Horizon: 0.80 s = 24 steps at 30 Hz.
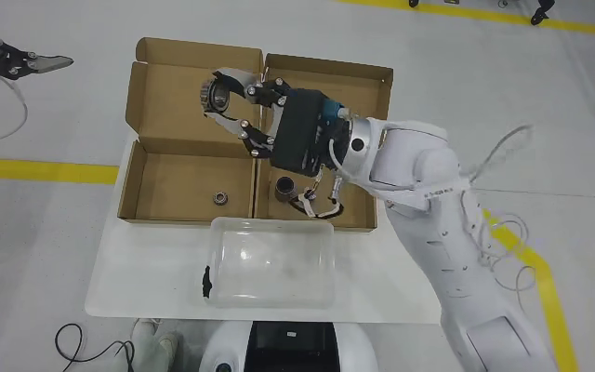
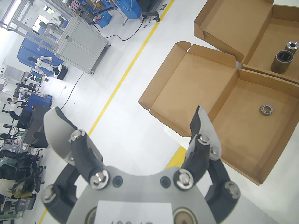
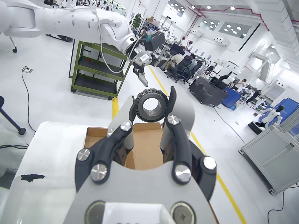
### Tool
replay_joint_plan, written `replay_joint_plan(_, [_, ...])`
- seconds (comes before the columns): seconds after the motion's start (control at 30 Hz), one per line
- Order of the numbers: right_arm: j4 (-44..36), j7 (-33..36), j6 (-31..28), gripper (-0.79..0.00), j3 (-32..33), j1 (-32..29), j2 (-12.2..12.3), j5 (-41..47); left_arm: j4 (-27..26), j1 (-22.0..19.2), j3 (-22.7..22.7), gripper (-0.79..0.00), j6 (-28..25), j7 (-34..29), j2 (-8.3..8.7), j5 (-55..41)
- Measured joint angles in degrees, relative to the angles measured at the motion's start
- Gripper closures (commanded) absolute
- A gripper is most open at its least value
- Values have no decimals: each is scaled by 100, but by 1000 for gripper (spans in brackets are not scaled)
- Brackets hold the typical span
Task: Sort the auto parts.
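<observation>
Gripping a large tapered roller bearing (image 3: 151, 109) by its outer ring, the right gripper (image 3: 151, 101) has its fingers closed part-way around the part, one on each side, with the bore facing the wrist camera. In the top view it hangs above the open lid of the near-left cardboard box (image 1: 177, 181), at about 11 o'clock from the table's centre.

A small roller bearing (image 1: 220, 196) lies flat on that box's tray floor, at about 6 o'clock from the held part and well apart from it. The second cardboard box (image 1: 358, 93) sits touching the first at its 3 o'clock side. Its tray holds a dark cylindrical sleeve (image 1: 284, 187) standing upright, with a smaller steel bushing (image 2: 292, 45) just beside it.

A clear plastic bin (image 1: 270, 225) stands on the white table (image 1: 121, 279), at 6 o'clock from both boxes.

The left gripper (image 2: 128, 117) is spread wide with nothing between its fingers, out over the floor at about 10 o'clock from the boxes.
</observation>
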Motion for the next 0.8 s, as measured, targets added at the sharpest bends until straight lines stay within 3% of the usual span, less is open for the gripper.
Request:
replay_joint_plan(0.43, [795, 263, -230, 0, -440, -399, 36, 49, 0, 0, 0, -785, 0, 0, 0, 0])
replay_joint_plan(0.8, [2365, 405, -183, 0, -1187, -249, -121, 329, 0, 0, 0, -785, 0, 0, 0, 0])
